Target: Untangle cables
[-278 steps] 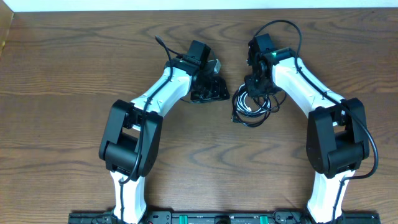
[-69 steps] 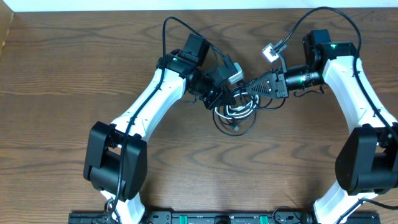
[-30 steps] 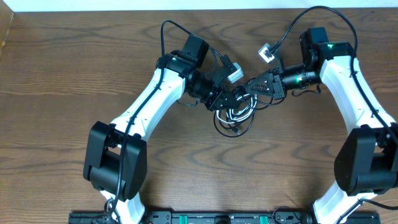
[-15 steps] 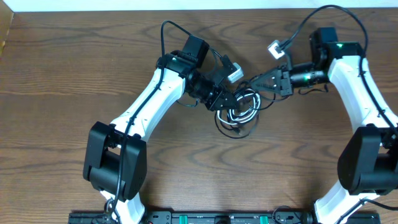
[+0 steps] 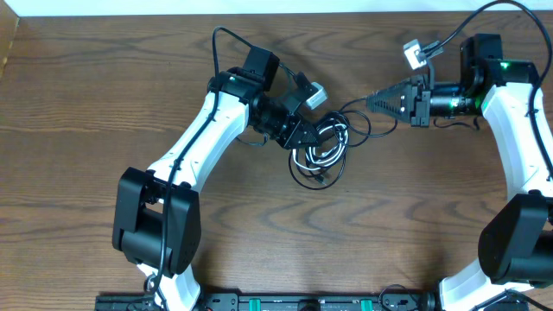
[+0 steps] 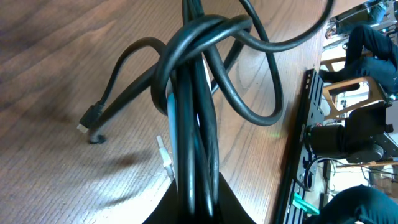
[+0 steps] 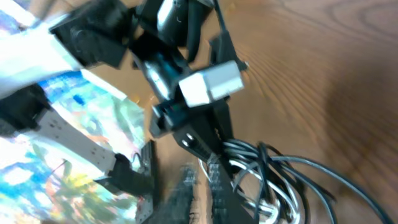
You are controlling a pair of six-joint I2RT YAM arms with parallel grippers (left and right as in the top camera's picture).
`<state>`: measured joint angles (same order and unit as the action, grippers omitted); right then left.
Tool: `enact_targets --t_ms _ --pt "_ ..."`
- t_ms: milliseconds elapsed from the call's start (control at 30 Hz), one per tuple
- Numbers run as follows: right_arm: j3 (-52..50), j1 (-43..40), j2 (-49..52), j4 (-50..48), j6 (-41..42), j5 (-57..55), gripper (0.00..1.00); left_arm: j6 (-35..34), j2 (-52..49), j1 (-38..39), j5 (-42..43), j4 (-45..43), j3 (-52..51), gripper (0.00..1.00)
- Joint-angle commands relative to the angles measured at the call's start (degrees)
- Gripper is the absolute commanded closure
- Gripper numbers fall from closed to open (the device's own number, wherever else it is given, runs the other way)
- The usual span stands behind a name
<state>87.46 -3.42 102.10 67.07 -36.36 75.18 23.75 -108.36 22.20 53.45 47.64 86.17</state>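
The cables [image 5: 321,152] lie in a tangled bunch of black and white loops at the table's middle. My left gripper [image 5: 304,134] is shut on the bunch from its left side. In the left wrist view, black cables [image 6: 186,93] run straight out from between the left gripper [image 6: 194,213]. A small black plug [image 6: 90,118] hangs above the wood. One black loop [image 5: 356,121] reaches right toward my right gripper [image 5: 371,102], which is clear of the bunch. The right wrist view is blurred. There the right gripper [image 7: 204,193] has its fingers a little apart with wood between them, and the cables [image 7: 280,180] lie beyond.
Thick black arm cables arch above both wrists [image 5: 226,39] [image 5: 484,17]. The left arm's white wrist camera [image 7: 211,84] faces the cables. A black rail [image 5: 276,302] runs along the front edge, and the table's back edge [image 5: 276,12] meets a white wall.
My right gripper has pulled back to the right, away from the bunch, and its fingers have parted. The left gripper shifted slightly left, keeping hold of the cables.
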Motion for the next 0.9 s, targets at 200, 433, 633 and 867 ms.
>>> enact_targets --t_ms 200,433,633,867 --pt "1.0 6.7 -0.9 -1.4 -1.0 -17.8 0.65 -1.8 -0.2 0.0 1.6 0.9 0.3 0.92" --pt "1.0 12.0 -0.9 -6.3 0.0 -29.1 0.61 -1.8 -0.2 0.0 1.6 3.0 0.3 0.92" --pt "1.0 15.8 -0.8 -9.7 4.6 -38.2 0.6 -1.8 -0.2 0.0 1.6 3.2 0.3 0.93" --pt "0.9 19.2 -0.8 -9.7 4.6 -43.5 0.77 -1.8 -0.2 0.0 1.6 3.3 0.3 0.93"
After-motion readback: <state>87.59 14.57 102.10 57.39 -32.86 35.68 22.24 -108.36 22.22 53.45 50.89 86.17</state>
